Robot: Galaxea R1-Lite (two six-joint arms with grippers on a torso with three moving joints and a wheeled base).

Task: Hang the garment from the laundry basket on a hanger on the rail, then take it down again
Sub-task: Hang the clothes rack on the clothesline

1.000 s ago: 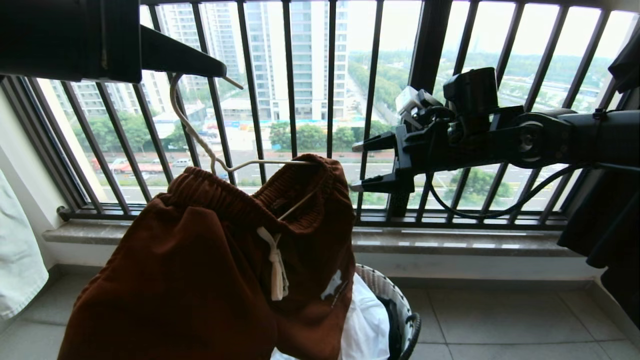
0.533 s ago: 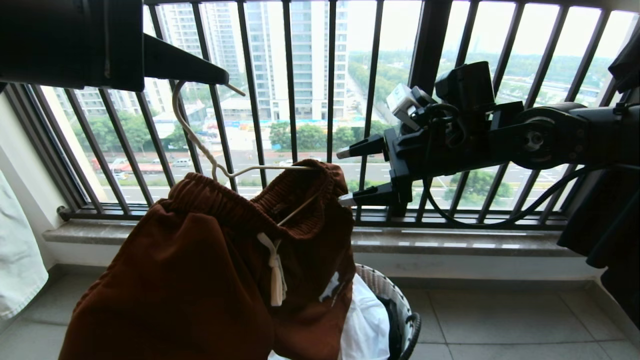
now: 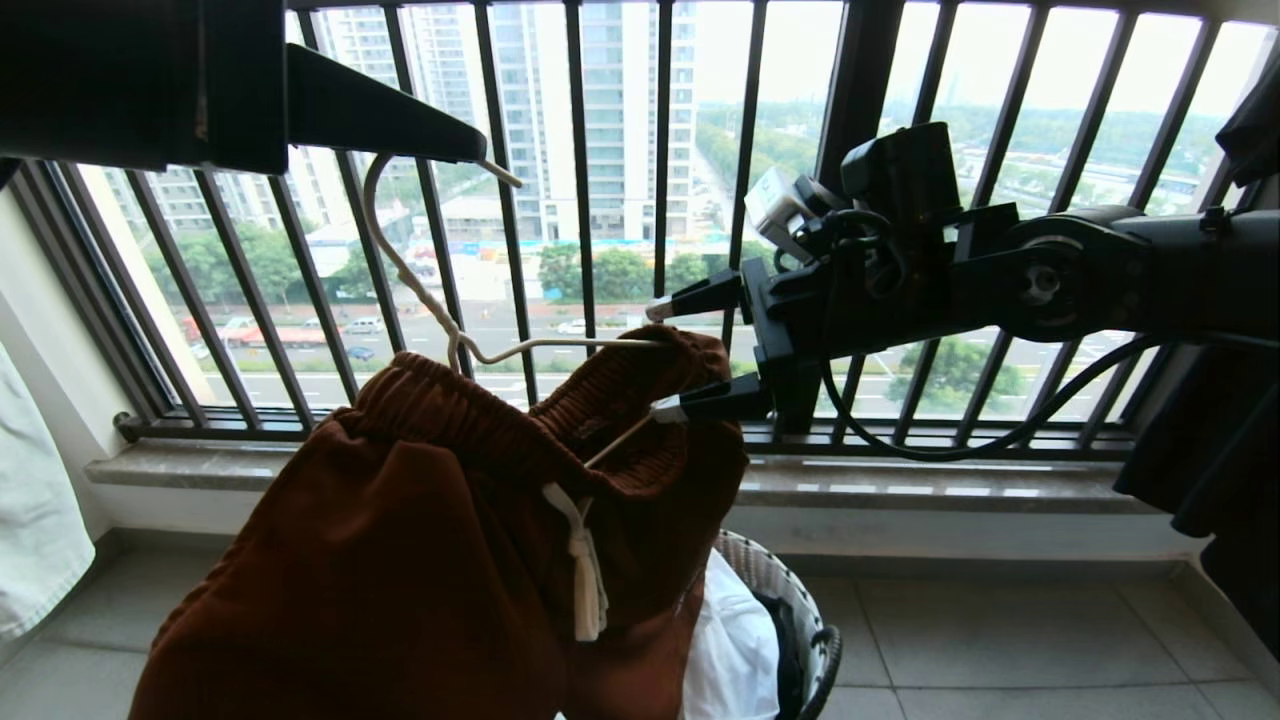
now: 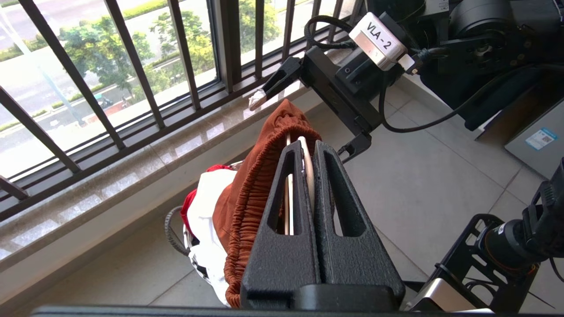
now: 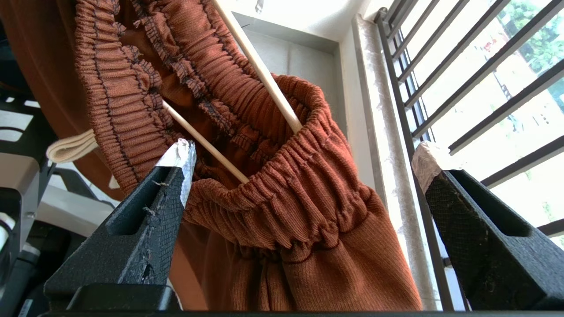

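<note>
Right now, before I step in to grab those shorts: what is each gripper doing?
Left gripper: shut on the hanger.
Right gripper: open, holding nothing, jaws either side of the shorts' waistband.

Garment [image 3: 430,560] — hung on the hanger [image 3: 520,345], whose hook is in the left gripper [image 3: 470,150] above. Right gripper [image 3: 665,355] at its right end. Laundry basket [image 3: 800,620] below, behind — black railing [image 3: 580,160] beyond.
</note>
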